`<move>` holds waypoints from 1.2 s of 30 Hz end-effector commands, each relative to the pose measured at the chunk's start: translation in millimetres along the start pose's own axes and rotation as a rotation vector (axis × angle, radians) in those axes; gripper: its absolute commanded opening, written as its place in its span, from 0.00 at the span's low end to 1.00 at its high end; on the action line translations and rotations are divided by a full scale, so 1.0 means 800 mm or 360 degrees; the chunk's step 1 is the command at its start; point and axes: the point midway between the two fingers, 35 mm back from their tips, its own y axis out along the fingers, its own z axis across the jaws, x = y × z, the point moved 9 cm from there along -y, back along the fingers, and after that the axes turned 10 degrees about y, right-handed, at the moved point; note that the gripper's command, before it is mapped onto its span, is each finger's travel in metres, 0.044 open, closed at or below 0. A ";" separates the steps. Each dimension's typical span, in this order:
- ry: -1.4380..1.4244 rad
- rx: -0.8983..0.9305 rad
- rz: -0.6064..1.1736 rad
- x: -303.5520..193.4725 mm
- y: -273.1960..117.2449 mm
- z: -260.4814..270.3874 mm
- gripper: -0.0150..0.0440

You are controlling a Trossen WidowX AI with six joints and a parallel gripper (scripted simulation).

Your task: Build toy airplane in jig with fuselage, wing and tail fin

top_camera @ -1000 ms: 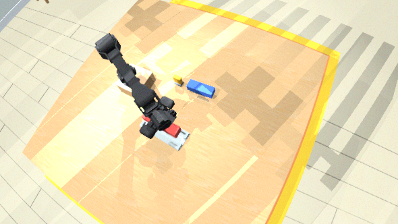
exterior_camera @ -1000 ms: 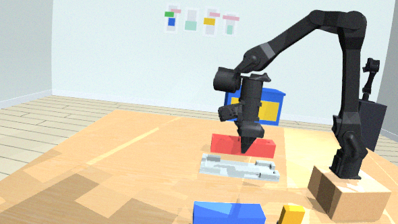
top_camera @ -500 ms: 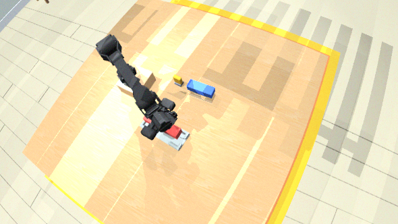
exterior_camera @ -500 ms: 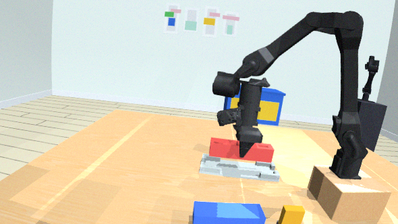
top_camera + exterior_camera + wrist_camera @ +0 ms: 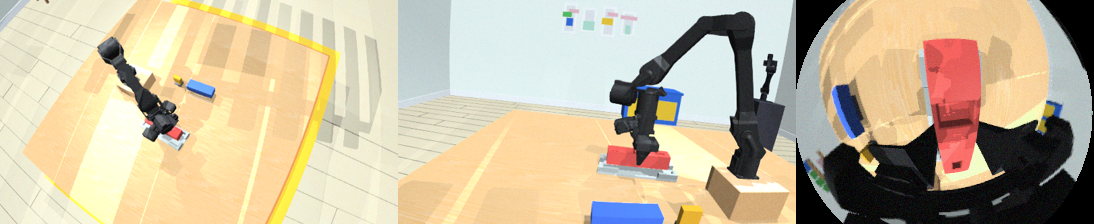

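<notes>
Jaws: part open, clamped on red fuselage (image 5: 175, 133) (image 5: 618, 156) (image 5: 953, 75); gripper (image 5: 639, 163) (image 5: 952, 123) pointing down.
Fuselage: over grey jig (image 5: 173, 144) (image 5: 631, 173) (image 5: 923, 70), sockets up; full seating can't tell.
Labels: no readable txt.
Arm: base far right, elbow high, forearm sloping down left.
Blue wing (image 5: 200, 88) (image 5: 627, 213) (image 5: 847, 111): near side, on table (image 5: 216, 162) (image 5: 533, 152) (image 5: 891, 85).
Yellow fin (image 5: 177, 79) (image 5: 691, 214) (image 5: 867, 155): right of wing, exterior view.

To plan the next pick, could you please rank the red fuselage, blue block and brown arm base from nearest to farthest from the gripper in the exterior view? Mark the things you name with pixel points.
1. Red fuselage (image 5: 176, 133) (image 5: 620, 158) (image 5: 953, 75): between the gripper's (image 5: 161, 129) (image 5: 639, 162) (image 5: 957, 150) fingers.
2. Blue block (image 5: 201, 89) (image 5: 627, 213) (image 5: 847, 111): front edge.
3. Brown base (image 5: 148, 81) (image 5: 763, 206): right.
</notes>
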 end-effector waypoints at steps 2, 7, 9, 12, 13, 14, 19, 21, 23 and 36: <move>-0.0006 0.0006 0.0007 -0.001 0.005 0.000 0.59; 0.0000 0.0001 0.0004 0.000 0.002 0.000 0.53; 0.0000 0.0001 0.0004 0.000 0.002 0.000 0.44; 0.0000 0.0001 0.0004 0.000 0.002 0.000 0.31; 0.0000 0.0001 0.0004 0.000 0.002 0.000 0.35; 0.0000 0.0001 0.0004 0.000 0.002 0.000 0.40; 0.0000 0.0001 0.0004 0.000 0.002 0.000 0.62; 0.0000 0.0001 0.0004 0.000 0.002 0.000 0.71; 0.0000 0.0001 0.0004 0.000 0.002 0.000 0.80; -0.0001 0.0002 0.0004 0.005 -0.029 -0.001 1.00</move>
